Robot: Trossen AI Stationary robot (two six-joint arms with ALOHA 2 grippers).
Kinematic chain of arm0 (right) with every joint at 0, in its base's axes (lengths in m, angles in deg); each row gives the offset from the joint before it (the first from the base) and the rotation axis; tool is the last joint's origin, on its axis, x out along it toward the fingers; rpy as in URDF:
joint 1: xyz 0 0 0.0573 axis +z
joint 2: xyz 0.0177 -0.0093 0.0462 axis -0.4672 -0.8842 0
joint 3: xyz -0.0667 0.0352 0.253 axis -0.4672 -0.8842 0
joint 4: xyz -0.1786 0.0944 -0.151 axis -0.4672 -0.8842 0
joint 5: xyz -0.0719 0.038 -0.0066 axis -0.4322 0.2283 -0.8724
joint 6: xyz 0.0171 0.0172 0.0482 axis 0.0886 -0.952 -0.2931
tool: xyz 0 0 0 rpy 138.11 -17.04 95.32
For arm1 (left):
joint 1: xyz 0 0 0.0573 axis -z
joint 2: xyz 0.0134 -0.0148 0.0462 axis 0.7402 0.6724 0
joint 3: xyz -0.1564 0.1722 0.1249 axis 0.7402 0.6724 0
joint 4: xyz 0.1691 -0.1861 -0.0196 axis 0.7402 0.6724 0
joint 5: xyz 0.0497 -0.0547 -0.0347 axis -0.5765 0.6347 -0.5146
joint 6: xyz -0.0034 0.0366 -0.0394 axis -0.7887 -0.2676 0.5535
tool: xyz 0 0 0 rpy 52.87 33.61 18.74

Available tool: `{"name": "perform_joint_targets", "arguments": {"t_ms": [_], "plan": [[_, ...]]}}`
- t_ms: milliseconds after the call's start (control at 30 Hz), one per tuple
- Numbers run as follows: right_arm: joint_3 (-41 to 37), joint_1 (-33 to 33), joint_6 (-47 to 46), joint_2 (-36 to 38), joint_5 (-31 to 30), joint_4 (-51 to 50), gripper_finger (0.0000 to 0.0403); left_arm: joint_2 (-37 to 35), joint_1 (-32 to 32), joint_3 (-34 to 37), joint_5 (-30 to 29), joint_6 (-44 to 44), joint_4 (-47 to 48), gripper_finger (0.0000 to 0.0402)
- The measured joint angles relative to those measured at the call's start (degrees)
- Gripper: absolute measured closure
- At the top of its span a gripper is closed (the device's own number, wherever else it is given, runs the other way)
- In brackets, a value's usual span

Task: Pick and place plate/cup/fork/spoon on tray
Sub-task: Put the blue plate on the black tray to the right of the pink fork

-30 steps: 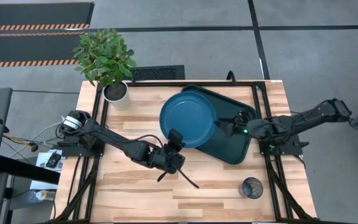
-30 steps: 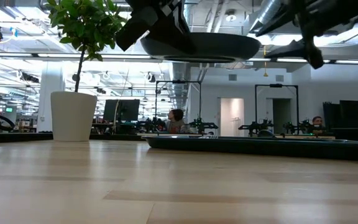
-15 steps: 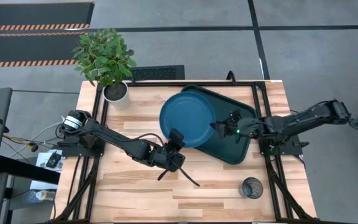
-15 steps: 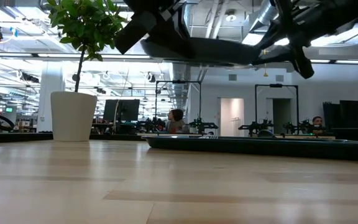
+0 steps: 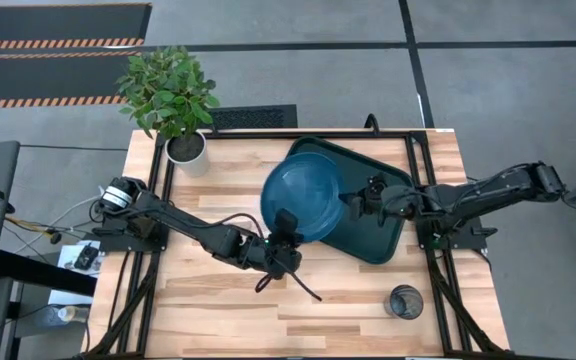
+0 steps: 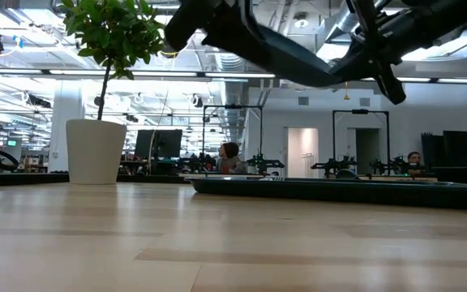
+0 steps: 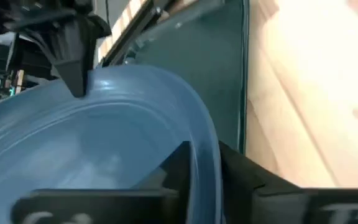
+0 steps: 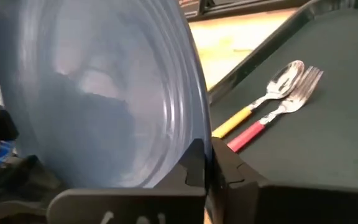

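Even, bright overhead light fills the high view; the pale wooden table (image 5: 208, 300) reads evenly, with only soft, short shadows under the arms and beside the plant (image 5: 168, 90). In the low view, ceiling strip lights glare behind, so the plate (image 6: 286, 61) and both arms overhead show as near silhouettes, and the table's near edge is soft and out of focus. In the left wrist view the plate (image 7: 104, 137) is blurred and milky with sheen, and the wood by the tray's (image 7: 225, 74) edge is washed out. In the right wrist view the plate (image 8: 98, 93) carries broad pale reflections, while the spoon (image 8: 263, 99) and fork (image 8: 278, 112) are sharper.
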Motion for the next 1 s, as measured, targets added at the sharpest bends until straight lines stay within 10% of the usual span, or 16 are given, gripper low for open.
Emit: {"name": "perform_joint_targets", "arguments": {"t_ms": [367,1000], "plan": [[-0.3,-13.3,5.3,7.6,8.5,-13.7,0.04,0.0,2.3,0.0,-4.9,15.0,-0.5,0.0213],[-0.2,-27.0,8.8,13.4,19.6,-32.1,0.04,0.0,3.9,0.0,-8.8,21.5,-2.6,0.0148]]}}
